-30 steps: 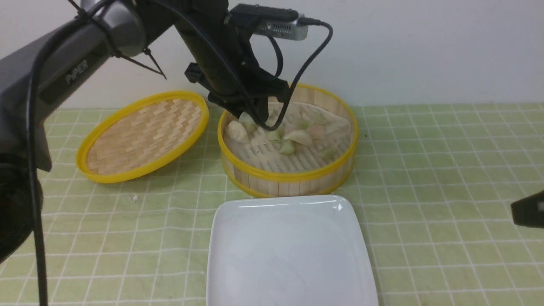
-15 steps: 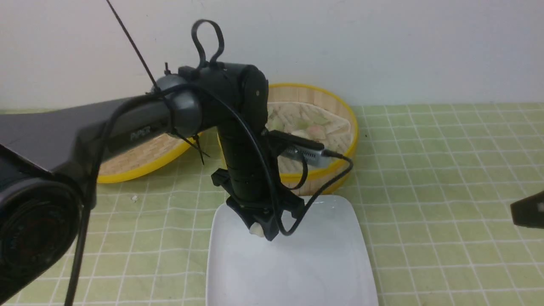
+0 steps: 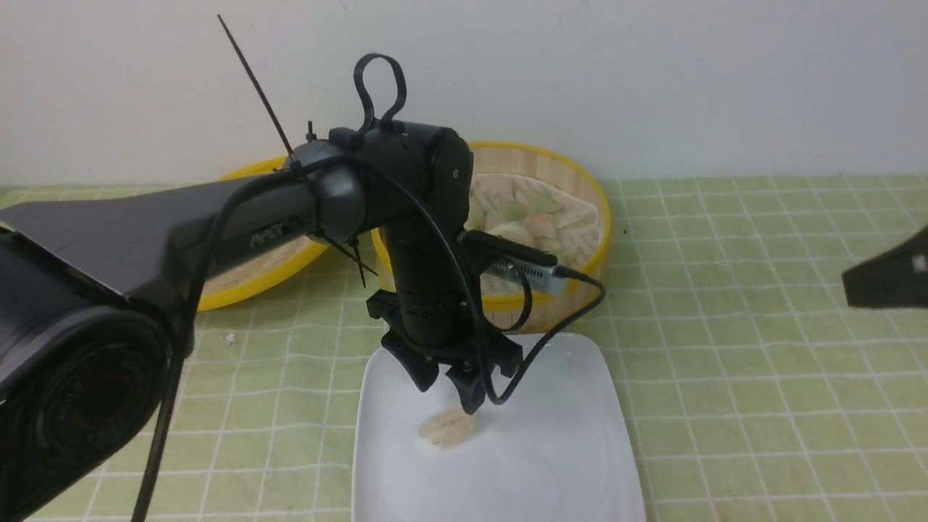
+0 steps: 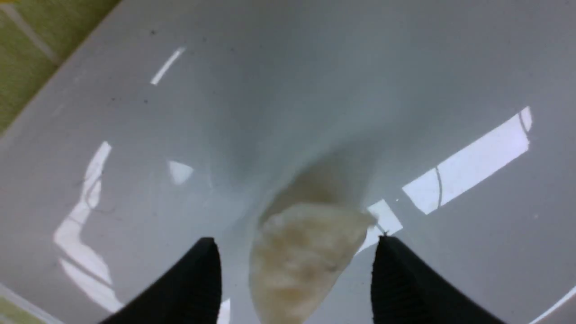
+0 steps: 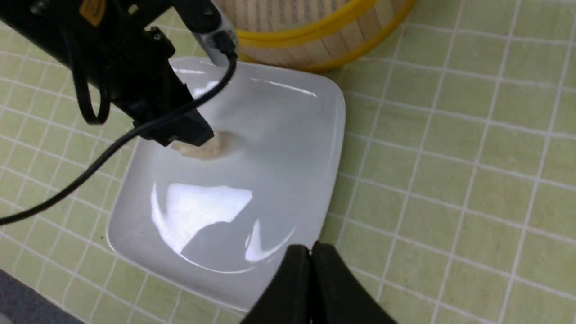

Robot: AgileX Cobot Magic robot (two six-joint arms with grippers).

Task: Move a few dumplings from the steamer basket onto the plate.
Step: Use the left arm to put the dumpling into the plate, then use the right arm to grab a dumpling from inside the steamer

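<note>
One pale beige dumpling (image 3: 448,429) lies on the white square plate (image 3: 551,464). My left gripper (image 3: 444,388) hovers just above it, open, with nothing between its fingers. In the left wrist view the dumpling (image 4: 301,261) lies blurred between the two black fingertips (image 4: 204,274), apart from both. In the right wrist view it (image 5: 204,148) shows under the left gripper. Several more dumplings (image 3: 533,221) sit in the steamer basket (image 3: 580,290) behind the plate, partly hidden by the left arm. My right gripper (image 5: 311,249) is shut and empty, high above the cloth, well to the right of the plate.
The shallow woven lid (image 3: 239,279) lies behind the left arm, left of the basket. A green checked cloth (image 3: 761,377) covers the table. The right gripper's dark tip (image 3: 888,279) shows at the right edge of the front view.
My left gripper carried a dumpling from the basket to the plate, then opened; the dumpling now lies on the plate. The right gripper has risen a little at the right edge.
</note>
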